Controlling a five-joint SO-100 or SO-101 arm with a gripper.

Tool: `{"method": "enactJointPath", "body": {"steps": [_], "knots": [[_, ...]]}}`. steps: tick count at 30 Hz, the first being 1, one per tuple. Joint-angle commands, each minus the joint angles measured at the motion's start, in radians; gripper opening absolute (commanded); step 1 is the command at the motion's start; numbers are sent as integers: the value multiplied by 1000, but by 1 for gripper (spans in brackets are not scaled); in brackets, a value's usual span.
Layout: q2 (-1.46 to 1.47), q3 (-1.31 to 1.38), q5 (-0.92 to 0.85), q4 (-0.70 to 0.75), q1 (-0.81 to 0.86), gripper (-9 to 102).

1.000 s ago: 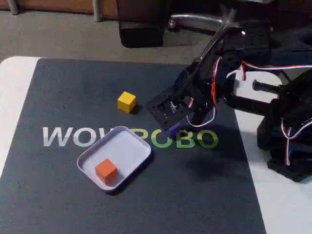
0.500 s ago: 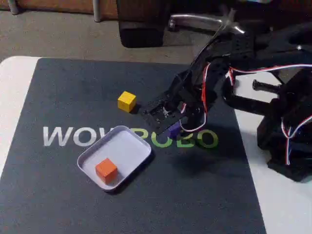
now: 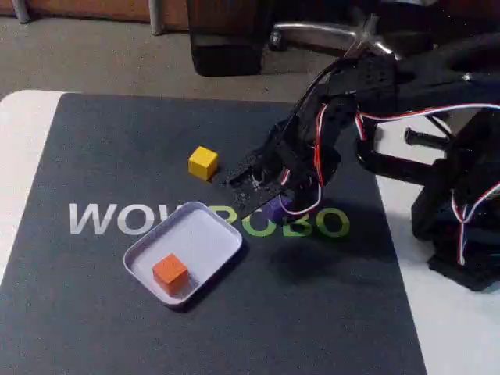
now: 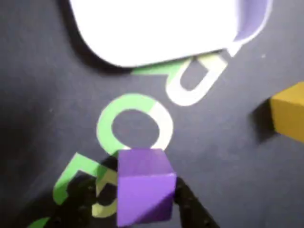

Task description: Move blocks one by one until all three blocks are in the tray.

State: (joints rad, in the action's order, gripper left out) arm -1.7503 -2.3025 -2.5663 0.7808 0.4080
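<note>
- My gripper [image 4: 142,209] is open around the purple block [image 4: 142,192]: in the wrist view the cube sits between my two dark fingers, one to each side.
- In the fixed view my gripper [image 3: 273,205] hangs low over the dark mat [image 3: 94,156], and a bit of the purple block [image 3: 275,208] peeks out beneath it, just over the green lettering. The cube is still resting on the mat.
- The tray [image 3: 215,223] lies just to the left of my gripper in the fixed view, and the orange block [image 3: 169,273] is already inside it, toward its near end.
- The yellow block [image 3: 203,162] sits on the mat beyond the tray, apart from it; the wrist view shows the yellow block [image 4: 289,116] at its right edge and the tray [image 4: 152,45] across the top.
- I judge this as the second block's pick-up: one in, one between my open fingers, one waiting.
- The next move calls for closing my fingers on the purple block, then enough lift to clear the tray's low rim, a short travel toward the tray's bare floor away from the orange block, then a release.
</note>
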Motion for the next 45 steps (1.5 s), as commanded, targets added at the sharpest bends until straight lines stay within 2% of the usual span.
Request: {"method": "enactJointPath", "body": {"steps": [1,20,36,45], "knots": [[-3,48,12,-11,-6,15],[-15,63,87,-11,-29,7],[-49,216,472,-5,-181,5],[-55,227,502,-20,-255,5]]}}
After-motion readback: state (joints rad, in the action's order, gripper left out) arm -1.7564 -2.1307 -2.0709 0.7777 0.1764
